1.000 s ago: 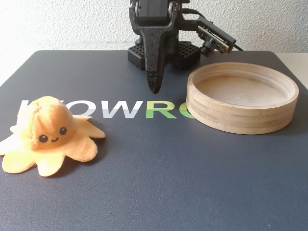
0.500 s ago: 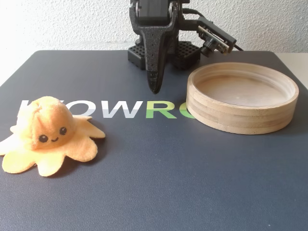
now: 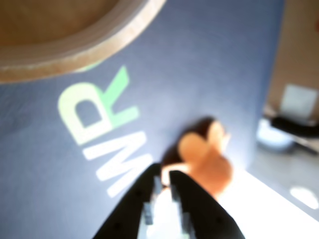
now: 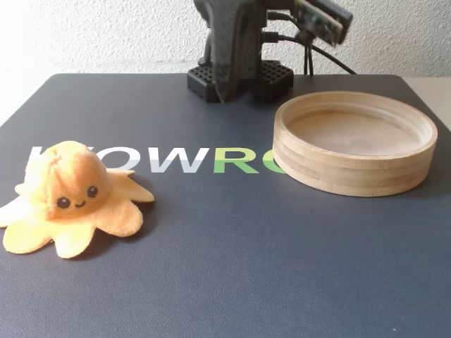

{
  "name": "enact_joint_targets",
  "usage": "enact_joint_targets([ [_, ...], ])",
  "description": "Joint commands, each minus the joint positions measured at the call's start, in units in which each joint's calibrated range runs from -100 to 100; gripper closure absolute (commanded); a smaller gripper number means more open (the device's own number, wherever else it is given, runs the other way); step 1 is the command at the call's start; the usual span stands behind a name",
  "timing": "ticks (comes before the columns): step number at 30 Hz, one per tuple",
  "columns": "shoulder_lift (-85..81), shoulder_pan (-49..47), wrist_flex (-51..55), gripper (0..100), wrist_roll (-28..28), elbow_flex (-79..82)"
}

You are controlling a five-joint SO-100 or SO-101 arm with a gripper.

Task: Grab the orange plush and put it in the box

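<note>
The orange plush (image 4: 70, 193) is an octopus toy with a smiling face, lying flat at the front left of the dark mat in the fixed view. In the wrist view it shows blurred (image 3: 207, 159) just beyond my fingertips, lower right of centre. The box (image 4: 352, 176), a round light wooden tray, stands empty at the right of the mat, and its rim (image 3: 99, 40) fills the top left of the wrist view. My gripper (image 3: 164, 175) is black, its jaws together with only a thin slit between them. It holds nothing and hangs above the mat.
The dark mat (image 4: 232, 253) carries large white and green letters (image 4: 204, 160). My arm and its black base (image 4: 232, 70) stand at the back centre, with cables (image 4: 317, 53) running right. A white wall lies behind. Past the mat's edge the wrist view shows bright blurred floor clutter (image 3: 289, 129).
</note>
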Motion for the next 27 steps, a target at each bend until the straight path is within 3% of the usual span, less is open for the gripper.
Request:
enact_joint_targets([
  [1, 14.3, 1.0, -1.1, 98, 0.1, -10.7],
  [13, 72.4, 13.3, -5.8, 97, 1.6, -51.3],
  [14, 75.3, 13.9, -5.5, 95, 1.6, -53.5],
  [18, 88.3, 17.2, -3.1, 68, 1.2, -62.1],
  [20, 91.3, 17.8, -3.2, 61, 1.1, -63.8],
  [23, 96.7, 18.5, -3.3, 55, 0.6, -67.8],
  [27, 101.4, 18.5, -3.1, 55, -0.5, -71.8],
])
